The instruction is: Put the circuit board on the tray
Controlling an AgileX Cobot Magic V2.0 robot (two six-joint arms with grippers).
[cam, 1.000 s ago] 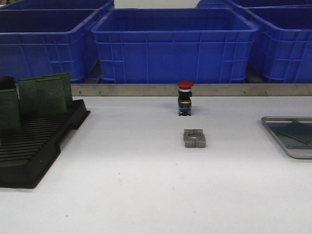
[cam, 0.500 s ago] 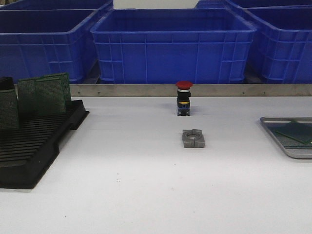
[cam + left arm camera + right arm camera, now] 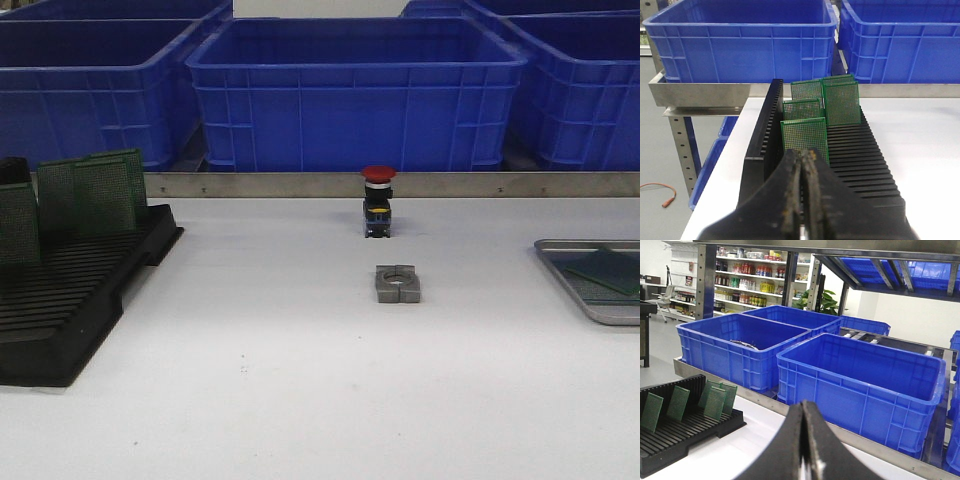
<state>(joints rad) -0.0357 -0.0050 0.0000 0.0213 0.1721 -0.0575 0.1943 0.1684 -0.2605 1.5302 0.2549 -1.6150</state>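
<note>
Left gripper [image 3: 802, 200]: fingers pressed together, holding nothing; it hovers over the near end of the black rack [image 3: 855, 165].
Right gripper [image 3: 805, 450]: likewise closed and empty, raised and looking toward the blue crates [image 3: 860, 385].
Change: across the last second only a slight shift of the whole front view; neither arm enters it and nothing on the bench has moved, so no pick looks begun.
Circuit boards [image 3: 85, 195]: standing upright in the rack at the bench's left edge.
Tray [image 3: 560, 262]: at the bench's right edge, one green board [image 3: 610, 270] already lying in it.
Open room: wide bare bench between rack and tray, broken only by the red-capped button [image 3: 378, 200] and grey block [image 3: 397, 283] mid-bench.
</note>
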